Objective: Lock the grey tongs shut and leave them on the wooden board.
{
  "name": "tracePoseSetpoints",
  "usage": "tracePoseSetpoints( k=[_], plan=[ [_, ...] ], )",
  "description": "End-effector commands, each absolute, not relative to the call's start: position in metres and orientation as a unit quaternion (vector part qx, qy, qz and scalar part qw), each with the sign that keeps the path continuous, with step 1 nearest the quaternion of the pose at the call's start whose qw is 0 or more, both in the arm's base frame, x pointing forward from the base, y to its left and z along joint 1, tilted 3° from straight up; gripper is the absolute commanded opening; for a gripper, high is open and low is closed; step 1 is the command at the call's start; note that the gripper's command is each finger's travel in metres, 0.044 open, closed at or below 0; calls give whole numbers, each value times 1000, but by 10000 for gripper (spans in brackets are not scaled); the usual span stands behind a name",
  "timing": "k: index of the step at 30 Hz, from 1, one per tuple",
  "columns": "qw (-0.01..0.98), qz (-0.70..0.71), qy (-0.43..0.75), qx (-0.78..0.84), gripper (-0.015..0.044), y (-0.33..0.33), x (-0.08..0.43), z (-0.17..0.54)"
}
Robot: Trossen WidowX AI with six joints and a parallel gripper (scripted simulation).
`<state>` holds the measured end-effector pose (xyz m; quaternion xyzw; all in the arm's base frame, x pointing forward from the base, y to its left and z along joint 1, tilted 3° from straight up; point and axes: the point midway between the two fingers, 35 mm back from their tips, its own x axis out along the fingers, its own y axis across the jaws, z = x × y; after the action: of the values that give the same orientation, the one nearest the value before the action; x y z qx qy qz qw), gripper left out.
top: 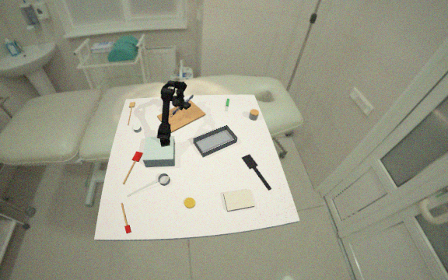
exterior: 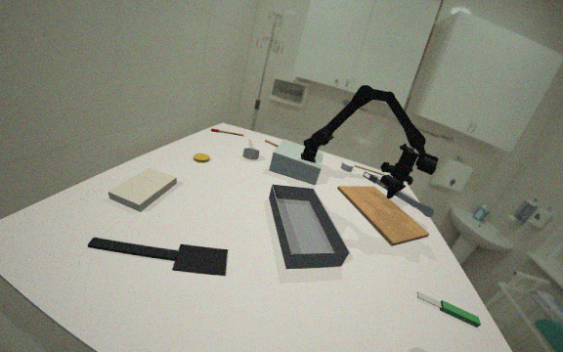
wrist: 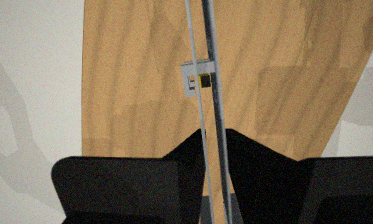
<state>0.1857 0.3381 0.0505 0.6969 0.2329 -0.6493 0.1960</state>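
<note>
My gripper (top: 187, 106) (exterior: 391, 194) (wrist: 214, 135) is shut on the grey tongs (top: 190, 98) (exterior: 414, 202) (wrist: 217, 105) and holds them above the wooden board (top: 194, 114) (exterior: 384, 215) (wrist: 127, 100). In the wrist view the two thin arms of the tongs run close together between the fingers, with a narrow gap. A small grey bracket with a yellow-edged dark block sits across them. Whether the lock is engaged, I cannot tell. In the exterior view the tongs look slightly tilted. The dark roasting tin (top: 220, 148) (exterior: 316, 261) stands apart from the board, without the tongs.
The arm's base stands on a pale blue-grey block (top: 159, 155) (exterior: 293, 166). A green-handled knife (top: 227, 103) (exterior: 460, 313) and an orange-topped jar (top: 253, 114) lie beyond the tin. A small white cup (top: 137, 128) and a wooden-handled tool (top: 131, 113) are beside the board.
</note>
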Motion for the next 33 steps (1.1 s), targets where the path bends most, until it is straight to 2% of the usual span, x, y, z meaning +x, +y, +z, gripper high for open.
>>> tracePoseSetpoints(
  k=[1, 18, 33],
  plan=[
    [197, -649, 236, 696, -150, 339, 185, 45],
    [197, -649, 236, 696, -150, 338, 185, 24],
    [197, -650, 232, 696, 244, 337, 185, 24]
  ],
)
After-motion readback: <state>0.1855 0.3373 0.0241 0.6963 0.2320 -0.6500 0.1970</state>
